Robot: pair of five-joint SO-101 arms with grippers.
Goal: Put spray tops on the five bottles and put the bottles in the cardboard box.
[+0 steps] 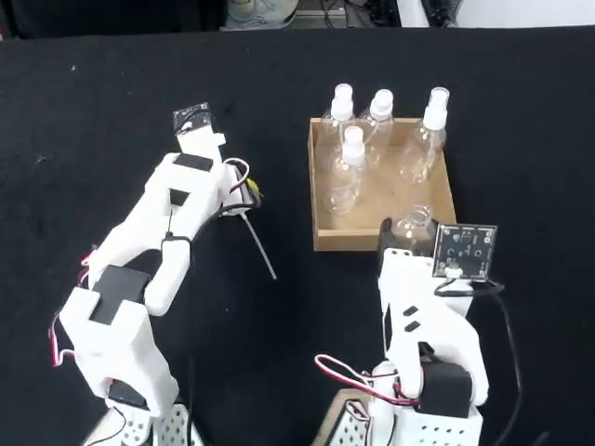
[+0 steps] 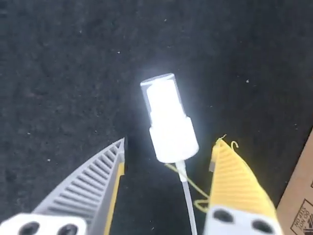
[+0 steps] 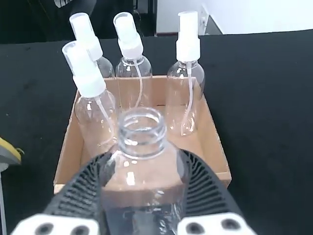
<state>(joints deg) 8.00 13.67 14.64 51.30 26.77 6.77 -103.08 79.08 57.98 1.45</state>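
Observation:
A white spray top (image 2: 168, 122) with a thin dip tube (image 1: 261, 246) lies on the black table. My left gripper (image 2: 171, 143) hangs just over it, open, with its grey and yellow fingers on either side of the cap; in the high view this gripper (image 1: 244, 195) is left of the cardboard box (image 1: 353, 243). My right gripper (image 3: 144, 161) is shut on a clear bottle (image 3: 142, 147) whose neck has no top. It holds the bottle (image 1: 416, 226) upright at the box's near wall. Several capped bottles (image 3: 132, 73) stand inside the box (image 3: 215, 144).
Black cloth covers the table (image 1: 112, 111), with free room left of and behind the box. A corner of the box (image 2: 299, 196) shows in the left wrist view. The right arm's wrist camera board (image 1: 465, 251) sits beside the held bottle.

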